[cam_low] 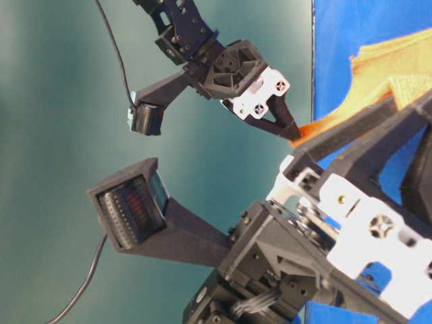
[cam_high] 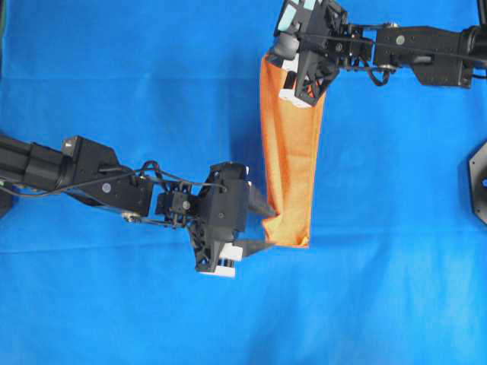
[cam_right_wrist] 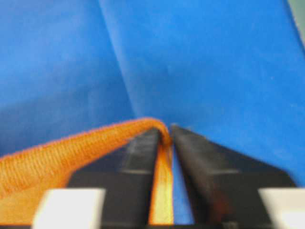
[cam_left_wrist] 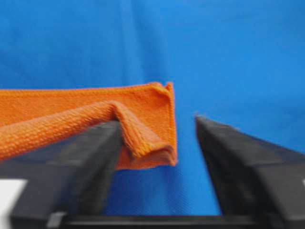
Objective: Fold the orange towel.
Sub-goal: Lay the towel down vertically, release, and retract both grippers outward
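The orange towel point(cam_high: 293, 152) lies on the blue table cover as a long narrow folded strip, running from the top middle down to the lower middle of the overhead view. My left gripper point(cam_high: 268, 228) is at the strip's lower end and stands open. There, a folded corner of the towel point(cam_left_wrist: 143, 119) drapes over the left finger point(cam_left_wrist: 86, 157), and the other finger point(cam_left_wrist: 238, 162) stands apart from it. My right gripper point(cam_high: 300, 84) hangs over the strip's upper end. In its wrist view the right gripper point(cam_right_wrist: 167, 131) has its fingers close together, with the towel's edge point(cam_right_wrist: 47, 162) pinched at the tips.
Blue cloth point(cam_high: 114, 76) covers the whole table. A black fixture point(cam_high: 479, 182) sits at the right edge. My left arm point(cam_high: 76, 175) reaches in from the left and my right arm point(cam_high: 426, 46) from the top right.
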